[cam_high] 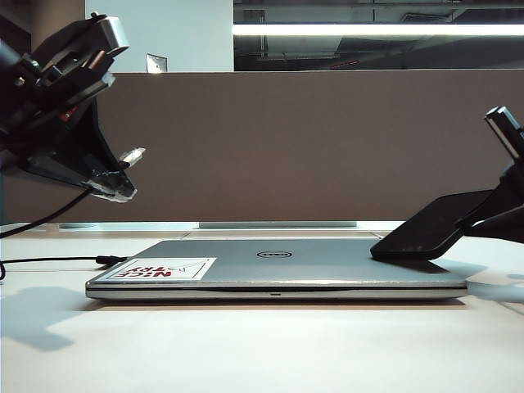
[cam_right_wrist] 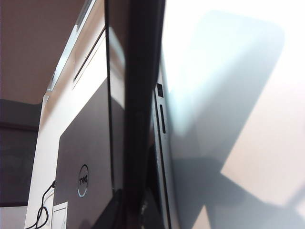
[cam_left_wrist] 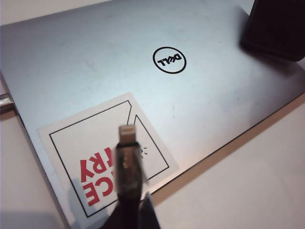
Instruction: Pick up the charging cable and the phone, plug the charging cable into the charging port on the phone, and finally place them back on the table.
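Table (cam_high: 262, 352) white, divider (cam_high: 311, 147) behind | L end effector (cam_high: 123, 176) pinching cable (cam_left_wrist: 127, 162); R end effector (cam_high: 491, 214) pinching phone (cam_high: 430, 225)

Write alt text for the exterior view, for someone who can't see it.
The left end effector holds the charging cable, plug out, above the left end of a closed silver Dell laptop on the white table. The right end effector holds the black phone tilted, its low corner at the laptop's lid.

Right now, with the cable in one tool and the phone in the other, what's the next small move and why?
Probably lift the phone off the laptop: the right tool holds it tilted, low end on the lid. The left tool holds the cable plug higher, far across.
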`<control>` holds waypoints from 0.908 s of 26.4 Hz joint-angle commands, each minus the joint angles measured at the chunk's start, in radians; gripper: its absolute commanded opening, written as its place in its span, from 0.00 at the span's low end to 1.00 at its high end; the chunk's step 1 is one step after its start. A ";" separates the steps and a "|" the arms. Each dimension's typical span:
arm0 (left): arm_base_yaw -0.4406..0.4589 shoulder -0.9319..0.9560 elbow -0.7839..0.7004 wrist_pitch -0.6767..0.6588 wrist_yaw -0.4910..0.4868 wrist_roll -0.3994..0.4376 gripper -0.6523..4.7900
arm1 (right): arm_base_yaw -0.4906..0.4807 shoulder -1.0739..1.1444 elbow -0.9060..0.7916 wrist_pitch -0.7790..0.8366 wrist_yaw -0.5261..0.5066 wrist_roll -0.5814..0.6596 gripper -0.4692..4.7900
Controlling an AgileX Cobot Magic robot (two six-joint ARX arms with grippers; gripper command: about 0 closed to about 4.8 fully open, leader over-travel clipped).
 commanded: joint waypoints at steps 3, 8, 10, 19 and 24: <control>0.000 -0.002 0.002 0.009 0.000 0.001 0.11 | -0.001 -0.091 0.002 -0.061 0.005 -0.015 0.08; 0.000 -0.002 0.002 0.009 0.000 0.000 0.11 | -0.002 -0.173 0.004 -0.137 0.011 -0.033 0.08; 0.000 -0.002 0.002 0.009 0.000 0.001 0.11 | -0.002 -0.203 0.019 -0.199 0.012 -0.067 0.08; 0.000 -0.002 0.002 0.009 0.000 0.001 0.11 | -0.002 -0.300 0.193 -0.613 0.017 -0.247 0.08; 0.000 -0.002 0.002 0.009 0.000 0.001 0.11 | -0.002 -0.312 0.335 -0.904 0.039 -0.335 0.08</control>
